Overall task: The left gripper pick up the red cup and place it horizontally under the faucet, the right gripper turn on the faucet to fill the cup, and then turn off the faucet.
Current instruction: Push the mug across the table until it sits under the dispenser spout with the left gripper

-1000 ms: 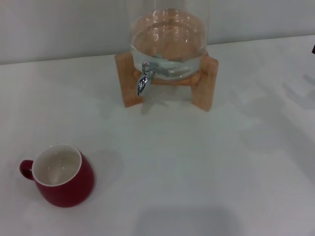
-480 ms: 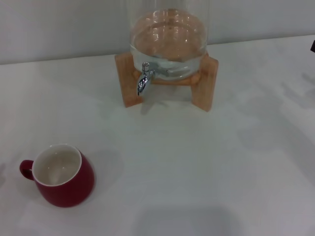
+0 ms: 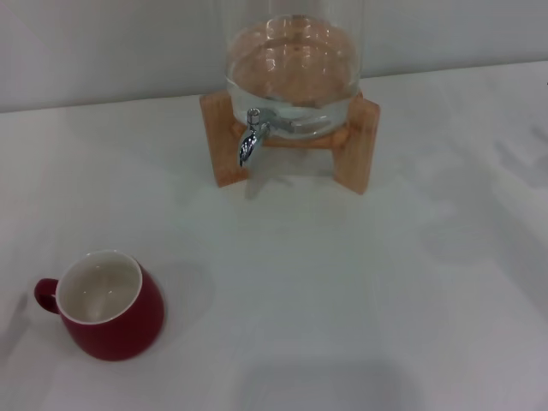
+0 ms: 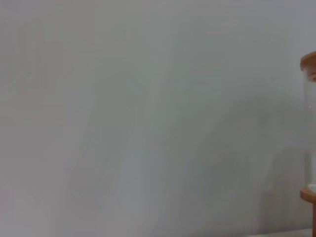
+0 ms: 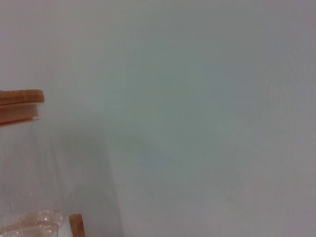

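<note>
Head view: neither arm, wrist nor pincer in frame. Left wrist view: none of the left pincer's own fingers visible. Right wrist view: none of the right pincer's fingers visible either. Pose and finger state of both pincers undetermined.

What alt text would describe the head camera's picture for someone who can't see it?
A red cup stands upright on a white table, near the robot's left, well apart from the chrome faucet of a glass water dispenser on a wooden stand. No gripper appears.

White table (image 3: 360, 282) — pale wall (image 3: 103, 43) behind
</note>
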{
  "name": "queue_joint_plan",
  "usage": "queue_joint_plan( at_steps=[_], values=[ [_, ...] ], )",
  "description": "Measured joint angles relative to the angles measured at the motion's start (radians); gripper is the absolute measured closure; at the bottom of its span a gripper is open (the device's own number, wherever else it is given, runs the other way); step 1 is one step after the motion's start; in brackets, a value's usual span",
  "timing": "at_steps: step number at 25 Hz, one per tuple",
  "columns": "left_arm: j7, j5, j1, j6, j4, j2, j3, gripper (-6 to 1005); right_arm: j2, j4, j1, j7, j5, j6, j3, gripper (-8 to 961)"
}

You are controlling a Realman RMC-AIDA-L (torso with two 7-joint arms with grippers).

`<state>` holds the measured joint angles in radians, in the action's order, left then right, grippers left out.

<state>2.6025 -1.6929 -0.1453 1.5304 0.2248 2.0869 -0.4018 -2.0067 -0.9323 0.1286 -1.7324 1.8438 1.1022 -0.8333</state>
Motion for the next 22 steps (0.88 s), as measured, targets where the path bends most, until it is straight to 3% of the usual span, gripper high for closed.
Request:
queue_joint_plan(
  at_steps=[11,22],
  values=[
    [0.127,0.011,0.002,-0.002,-0.119,0.000,-0.009,124,0.000,0.000,0.007,-0.001,0.000,-0.001,0.003,157],
    [0.154,0.020,0.016,-0.027,-0.124,0.002,-0.010,123,0.000,0.001,0.006,-0.001,0.000,-0.001,0.015,158]
  ],
)
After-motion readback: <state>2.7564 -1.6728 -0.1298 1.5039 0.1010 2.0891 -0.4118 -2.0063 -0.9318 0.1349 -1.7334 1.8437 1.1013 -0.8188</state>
